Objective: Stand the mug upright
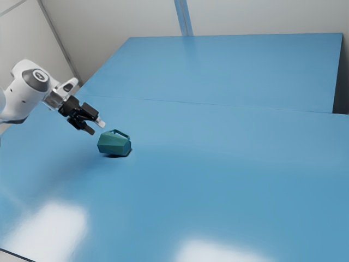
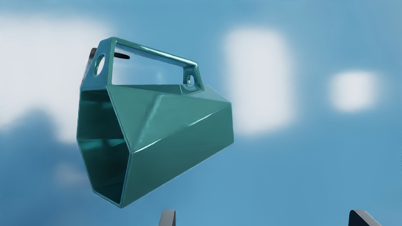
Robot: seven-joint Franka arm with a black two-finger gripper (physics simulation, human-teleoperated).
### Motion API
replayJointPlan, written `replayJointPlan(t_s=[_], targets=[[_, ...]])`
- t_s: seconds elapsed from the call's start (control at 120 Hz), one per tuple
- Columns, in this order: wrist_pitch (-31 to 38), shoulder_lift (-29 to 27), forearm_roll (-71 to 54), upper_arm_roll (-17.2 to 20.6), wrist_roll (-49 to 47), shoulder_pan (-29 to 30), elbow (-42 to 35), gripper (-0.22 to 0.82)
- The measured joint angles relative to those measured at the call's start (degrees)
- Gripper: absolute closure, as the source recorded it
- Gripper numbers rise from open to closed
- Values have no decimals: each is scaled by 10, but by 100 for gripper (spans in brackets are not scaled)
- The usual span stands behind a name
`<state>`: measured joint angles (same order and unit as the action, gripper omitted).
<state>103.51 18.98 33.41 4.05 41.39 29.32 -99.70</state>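
Arm [image 1: 24, 101], one, white with grey joint covers: enters at the exterior view's left, bends at the wrist, and slopes down toward the exterior view's right. Hand [image 1: 95, 127], black with paler tips: pitched obliquely downward, neither vertical nor level, its tips directed at the desk [image 1: 218, 185] and just beside the mug [image 1: 113, 144]. Jaws: parted widely, nothing gripped between them; in the wrist view, both fingertips [image 2: 167, 219] stand well apart, bare desk surface visible between them.

Mug, one, green, faceted, with an angular handle [image 2: 157, 51]: lying on its side on the desk, not upright, just past the tips toward the exterior view's right. Handle on the upper side of the body, a long bar joined at both ends, each end pierced by a hole. Mouth [image 2: 103, 147] open and turned sideways, dark inside; this end lies outside the span of the fingertips, while the closed end lines up with the gap. Shadow [image 1: 115, 156], dark, beneath the mug.

Desk, blue, glossy, with pale reflections [image 1: 52, 232]. Wall [image 1: 262, 16], light grey, behind, bearing a blue vertical strip [image 1: 184, 16]
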Motion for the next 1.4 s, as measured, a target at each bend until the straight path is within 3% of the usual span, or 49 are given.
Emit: replayJointPlan(t_s=[0.267, 0.942, 1.4], targets=[[3, 76, 37, 0, 76, 25, 56, 0], [-39, 158, 117, 1, 168, 44, 88, 1], [-80, 161, 142, 6, 193, 50, 88, 57]])
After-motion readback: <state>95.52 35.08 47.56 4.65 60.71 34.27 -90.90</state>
